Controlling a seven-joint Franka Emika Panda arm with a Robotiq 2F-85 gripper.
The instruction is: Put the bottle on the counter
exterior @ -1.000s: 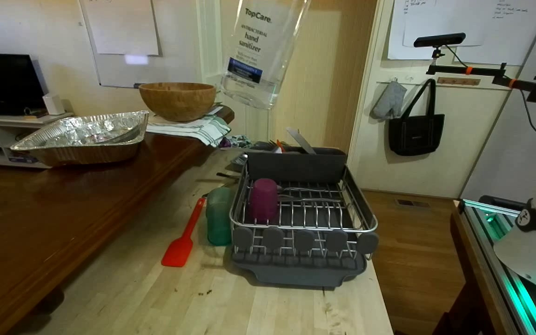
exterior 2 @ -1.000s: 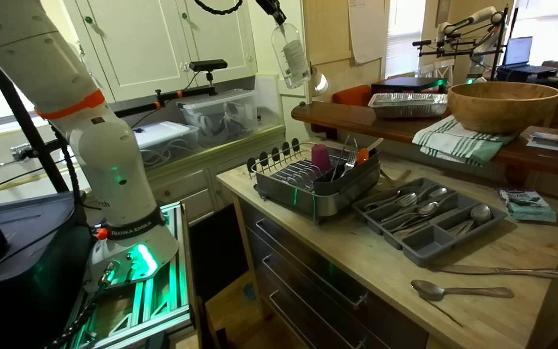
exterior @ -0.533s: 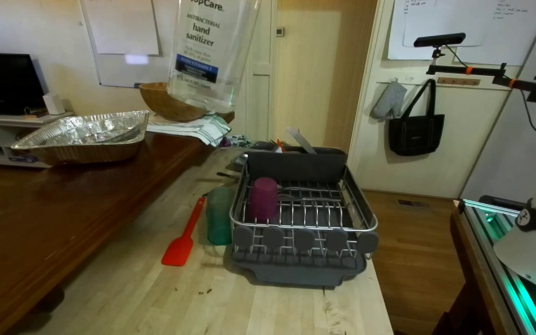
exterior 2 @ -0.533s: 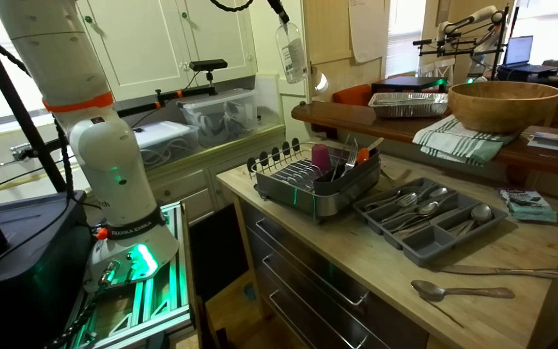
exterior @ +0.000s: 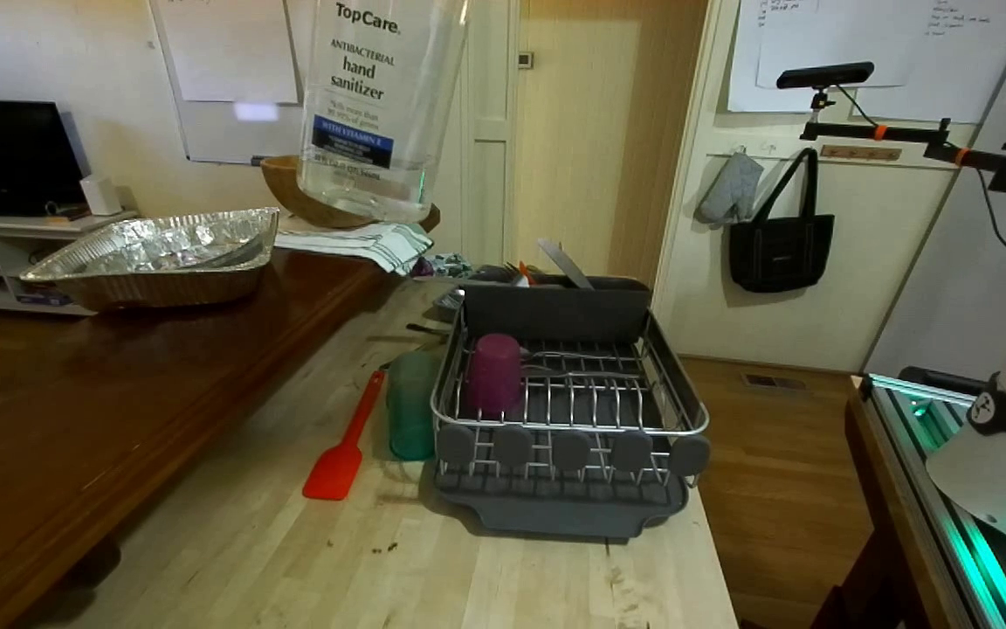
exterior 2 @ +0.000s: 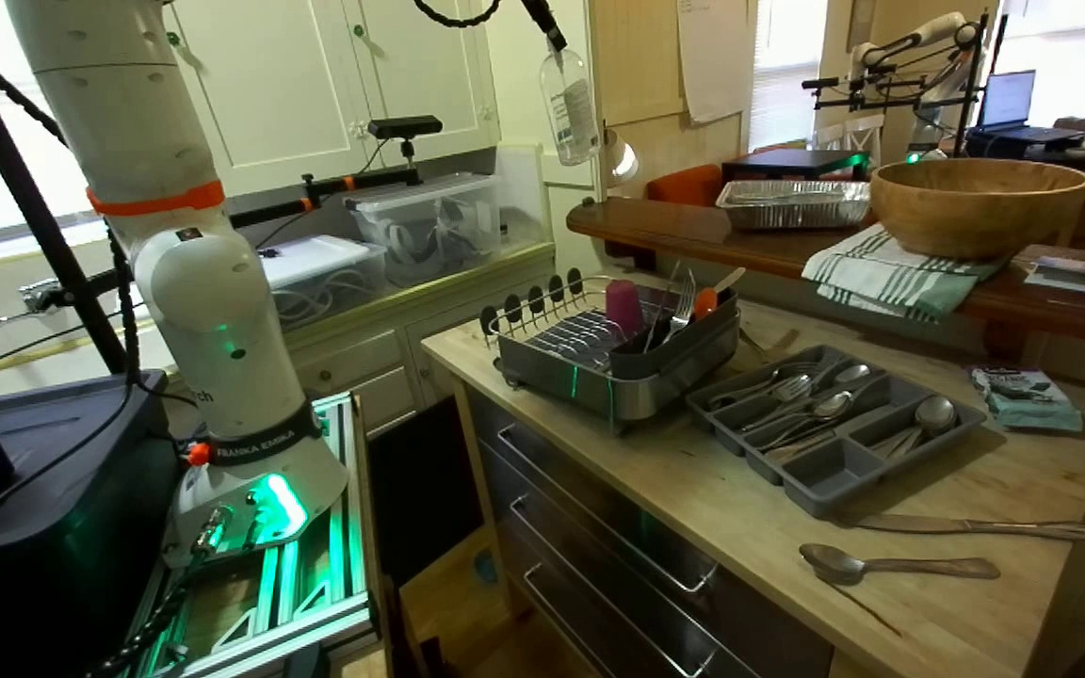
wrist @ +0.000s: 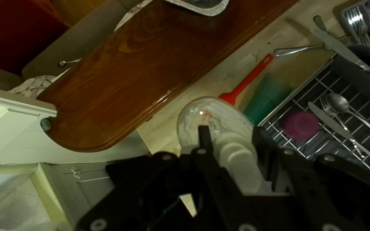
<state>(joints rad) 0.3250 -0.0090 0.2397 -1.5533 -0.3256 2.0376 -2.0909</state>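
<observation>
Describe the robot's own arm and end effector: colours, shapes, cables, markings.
The arm is white with smooth, rounded sections, an orange band and a black collar marked FRANKA EMIKA. A green light glows near the bottom. The end effector is black and angular, with silvery screws. A black, ribbed cable loops near it.

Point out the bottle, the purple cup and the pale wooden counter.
Bottle (exterior: 381,105): in an exterior view, on its printed side.
Purple cup (exterior: 495,376): in an exterior view, on its wall.
Counter (exterior: 494,581): in an exterior view, on bare wood.
</observation>
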